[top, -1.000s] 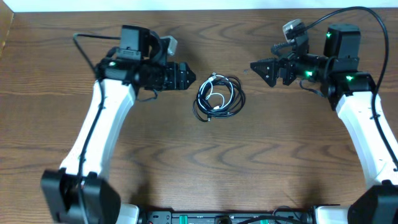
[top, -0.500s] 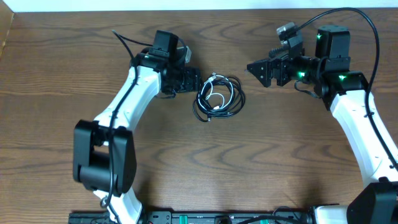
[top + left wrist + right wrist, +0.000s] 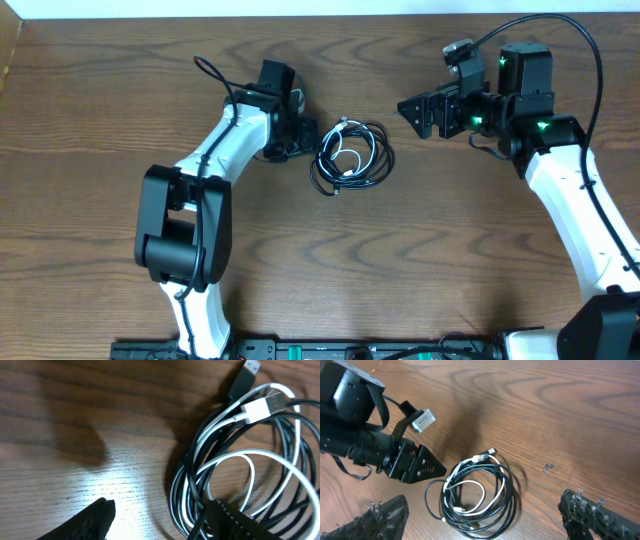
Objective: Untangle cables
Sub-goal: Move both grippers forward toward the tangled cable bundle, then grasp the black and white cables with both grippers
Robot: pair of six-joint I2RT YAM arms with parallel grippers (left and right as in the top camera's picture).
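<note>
Wooden table (image 3: 450, 250), coiled cables (image 3: 352, 158), left end effector (image 3: 308, 137) spread beside them, right end effector (image 3: 406, 108) spread, empty

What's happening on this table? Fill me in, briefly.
Two robot arms are set to untangle a coil of cables, black and white strands looped together on the wooden table. The left claw is open and low at the coil's edge, straddling some strands but not closed on them. The right claw is open too, off to the other side and clear of the coil.
</note>
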